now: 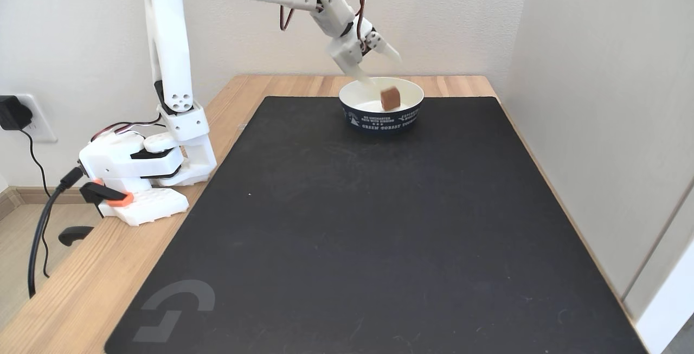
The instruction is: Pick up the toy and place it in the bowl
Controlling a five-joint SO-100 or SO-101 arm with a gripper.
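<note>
In the fixed view the toy sits inside the paper bowl, maybe mid-drop. The gripper hangs spread open, nothing in it, just above; toy lies at its 6 o'clock, apart.

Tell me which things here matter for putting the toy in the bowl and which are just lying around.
For the job:
toy, inside the bowl
bowl
tool, open above the bowl

Just around:
black mat
wooden table
wall plug
black cable
</note>
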